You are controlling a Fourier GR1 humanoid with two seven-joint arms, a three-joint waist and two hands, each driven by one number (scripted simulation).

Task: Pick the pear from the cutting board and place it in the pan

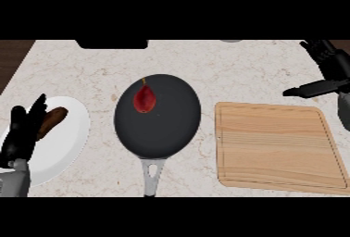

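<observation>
A red pear (pixel 145 99) lies inside the dark pan (pixel 171 134), in its upper left part, stem pointing away from me. The pan's grey handle (pixel 153 176) points toward me. The wooden cutting board (pixel 277 147) to the right of the pan has nothing on it. My right hand (pixel 328 69) hangs at the far right edge, above the board's upper right corner, fingers and thumb spread, holding nothing. My left hand (pixel 21 134) stays at the left edge with fingers straight up, over the white plate.
A white plate (pixel 68 139) at the left carries a brown sausage-like item (pixel 52 120), partly hidden by my left hand. A dark object (pixel 113 44) sits at the counter's back edge. Dark wood borders the counter at the far left (pixel 10 60).
</observation>
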